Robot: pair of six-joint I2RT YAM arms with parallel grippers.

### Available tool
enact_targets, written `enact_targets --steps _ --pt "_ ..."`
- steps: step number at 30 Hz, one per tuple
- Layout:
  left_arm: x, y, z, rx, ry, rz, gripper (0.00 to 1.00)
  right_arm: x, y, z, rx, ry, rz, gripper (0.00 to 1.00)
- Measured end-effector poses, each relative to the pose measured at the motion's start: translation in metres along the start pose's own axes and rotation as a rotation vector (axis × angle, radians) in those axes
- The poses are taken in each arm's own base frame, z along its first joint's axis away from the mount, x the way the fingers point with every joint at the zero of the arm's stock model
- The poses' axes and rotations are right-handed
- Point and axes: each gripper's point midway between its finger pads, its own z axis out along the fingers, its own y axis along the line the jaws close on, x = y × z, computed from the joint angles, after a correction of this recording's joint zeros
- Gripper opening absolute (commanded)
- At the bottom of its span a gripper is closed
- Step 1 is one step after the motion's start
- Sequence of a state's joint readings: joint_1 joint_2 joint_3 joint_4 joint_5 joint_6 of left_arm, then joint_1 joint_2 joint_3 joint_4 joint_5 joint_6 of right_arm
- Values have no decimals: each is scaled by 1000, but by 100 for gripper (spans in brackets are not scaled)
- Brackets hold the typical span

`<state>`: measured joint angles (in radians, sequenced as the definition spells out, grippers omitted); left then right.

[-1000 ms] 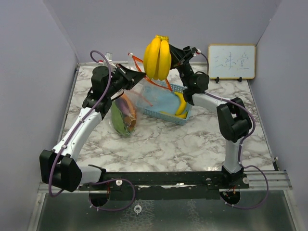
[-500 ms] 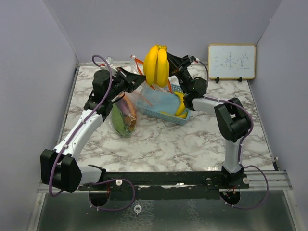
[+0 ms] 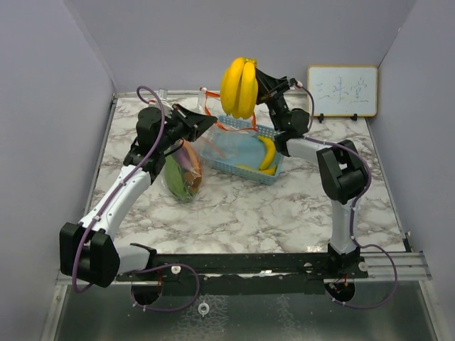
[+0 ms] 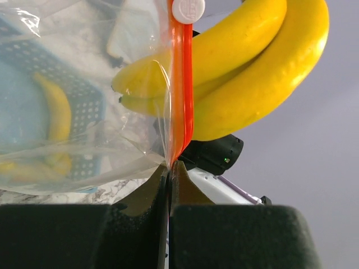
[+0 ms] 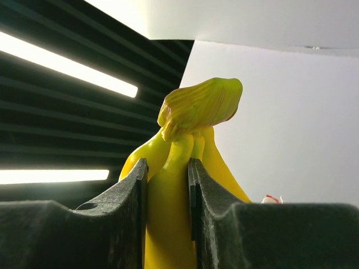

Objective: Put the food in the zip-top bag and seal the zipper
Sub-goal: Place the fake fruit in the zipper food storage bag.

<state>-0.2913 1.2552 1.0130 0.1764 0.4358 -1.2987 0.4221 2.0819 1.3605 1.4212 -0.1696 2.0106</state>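
1. Right now, your right end effector (image 5: pixel 167 185) is clamped on the banana bunch (image 5: pixel 185 140) just below its stem, one finger on either side of the fruit.
2. From the overhead view, that bunch (image 3: pixel 239 87) hangs in the air at the far middle of the scene, above the far edge of the blue basket (image 3: pixel 242 172). It touches neither the basket nor the surface (image 3: pixel 249 213).
3. Your left end effector (image 4: pixel 169 171) is closed tight, pinching the zip-top bag (image 4: pixel 84 140) at its orange zipper strip (image 4: pixel 180 84). The white slider (image 4: pixel 188 9) sits at the upper end of that strip.
4. In the left wrist view the bunch (image 4: pixel 252 73) hangs right beside the zipper strip, partly behind the clear film.
5. The lower part of the bag (image 3: pixel 186 192) rests on the surface to the left of the basket, holding produce pieces (image 3: pixel 183 170) in green, orange and purple.
6. Two bananas lie in the right end of the basket.
7. A whiteboard (image 3: pixel 342 90) stands against the far wall on the right.
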Motion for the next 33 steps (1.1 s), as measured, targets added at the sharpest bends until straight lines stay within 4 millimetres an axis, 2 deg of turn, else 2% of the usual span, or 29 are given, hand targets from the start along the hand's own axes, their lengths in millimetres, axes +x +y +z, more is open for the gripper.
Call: enact_targets --steps 3,6,10,16,18,20,22,27,30,33 --pt "0 -2 -1 6 0 1 0 -8 0 -1 4 -6 -40 2" --pt "0 -3 -1 10 -1 1 0 -4 -3 -3 32 31 -127 2" --pt "-1 -5 1 17 5 -3 0 18 -1 -4 123 118 -331 2" --pt "-1 -9 5 31 15 -10 0 49 31 3 125 215 -626 2" --pt "-2 -10 6 38 17 -18 0 54 30 4 136 235 -694 2" --pt "-2 -11 7 43 17 -23 0 57 19 2 168 256 -749 4" --pt "-2 -11 8 44 19 -29 0 56 3 -3 219 276 -783 13" --pt "-2 -9 10 41 22 -36 0 54 -33 -21 336 334 -861 47" --pt "-2 -6 12 36 25 -41 0 51 -47 -33 398 366 -910 58" --pt "-1 -4 14 31 28 -45 0 51 -48 -39 428 396 -955 72"
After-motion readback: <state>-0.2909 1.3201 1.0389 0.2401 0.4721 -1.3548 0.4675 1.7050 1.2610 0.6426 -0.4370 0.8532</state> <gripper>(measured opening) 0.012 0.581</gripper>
